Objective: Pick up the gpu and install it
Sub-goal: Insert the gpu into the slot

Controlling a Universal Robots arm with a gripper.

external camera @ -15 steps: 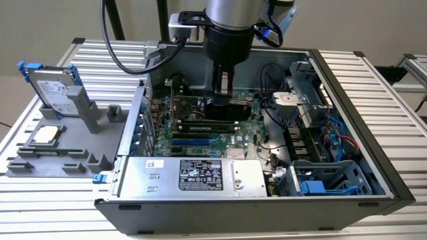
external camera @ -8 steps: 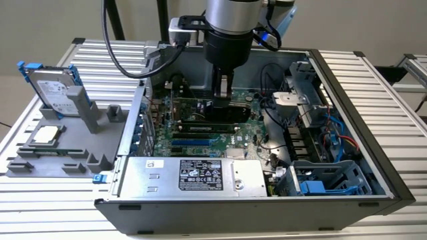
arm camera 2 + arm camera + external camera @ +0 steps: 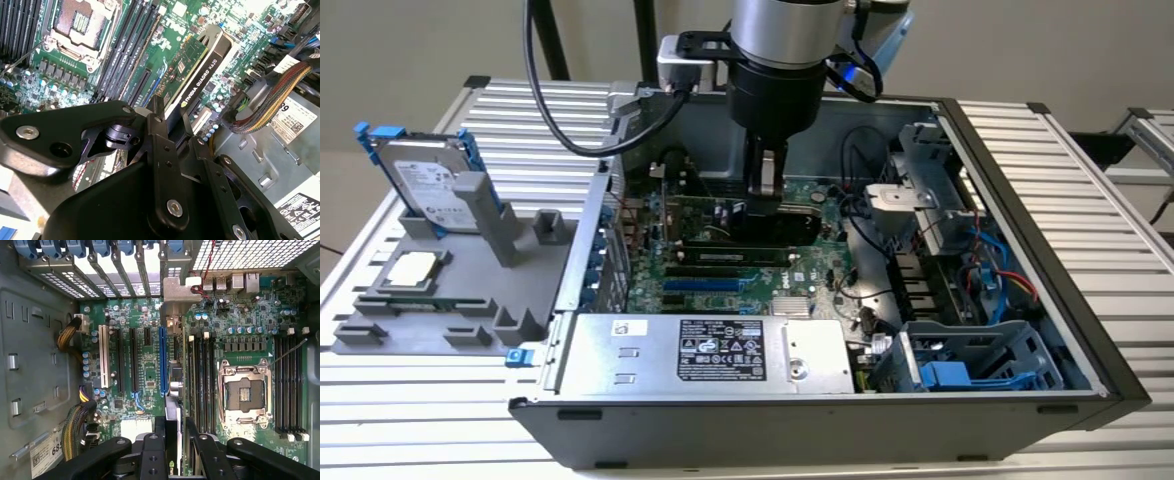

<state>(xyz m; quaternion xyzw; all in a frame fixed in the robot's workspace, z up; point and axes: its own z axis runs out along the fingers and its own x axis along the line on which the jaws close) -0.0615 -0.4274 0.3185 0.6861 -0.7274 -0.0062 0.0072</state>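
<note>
gripper (image 3: 170, 125) fingers clamped on gpu (image 3: 197, 70), white lettering along its black edge | gpu on edge over motherboard (image 3: 150, 365), apparently above the blue slot (image 3: 163, 360) | labelled power supply (image 3: 707, 355) beside it

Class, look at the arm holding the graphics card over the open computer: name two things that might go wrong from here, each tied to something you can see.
1. The gripper pinches the gpu by one thin edge, so the card might tilt or slip.
2. Several slots lie side by side, among them the blue slot; a card slightly off line could press onto the wrong one or jam.
3. The cable bundle lies close by and might snag.
</note>
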